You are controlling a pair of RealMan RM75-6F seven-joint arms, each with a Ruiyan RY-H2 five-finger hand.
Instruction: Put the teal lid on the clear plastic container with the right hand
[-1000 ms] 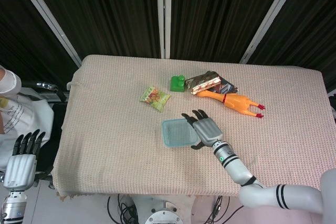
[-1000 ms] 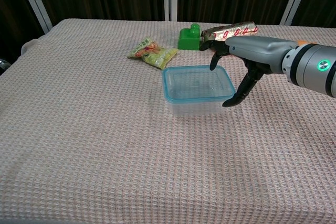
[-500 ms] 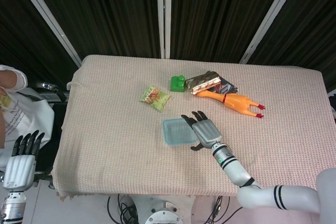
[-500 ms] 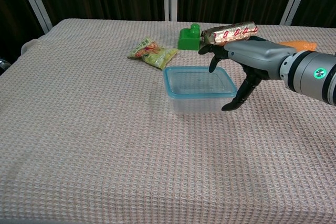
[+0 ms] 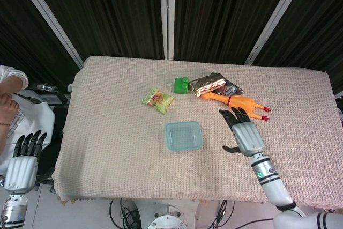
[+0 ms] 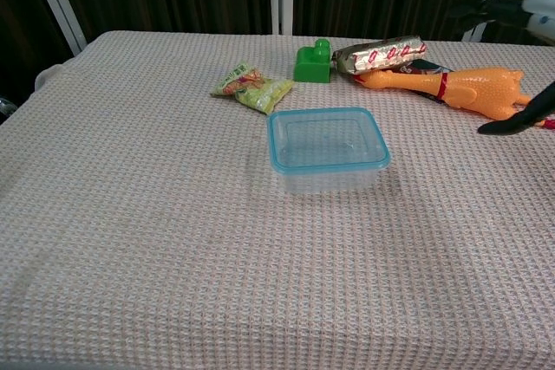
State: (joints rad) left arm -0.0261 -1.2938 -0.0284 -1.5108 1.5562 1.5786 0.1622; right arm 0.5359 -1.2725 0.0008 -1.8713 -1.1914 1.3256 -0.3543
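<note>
A clear plastic container (image 5: 184, 135) sits near the middle of the cloth-covered desk (image 5: 118, 148), its teal lid (image 6: 328, 140) resting on top and covering the opening. The right robot hand (image 5: 244, 132) hovers at the container's 3 o'clock, well apart from it, fingers spread and grasping nothing; in the chest view only its dark fingertips (image 6: 512, 121) show at the right edge. Just beyond it, at its 12 o'clock, lies an orange rubber chicken (image 5: 236, 103), beside a foil snack wrapper (image 5: 209, 83) and a green toy block (image 5: 181, 85). A small snack packet (image 5: 158, 100) lies at the container's 11 o'clock. The left robot hand (image 5: 24, 159) hangs off the desk at 9 o'clock, fingers extended, released
</note>
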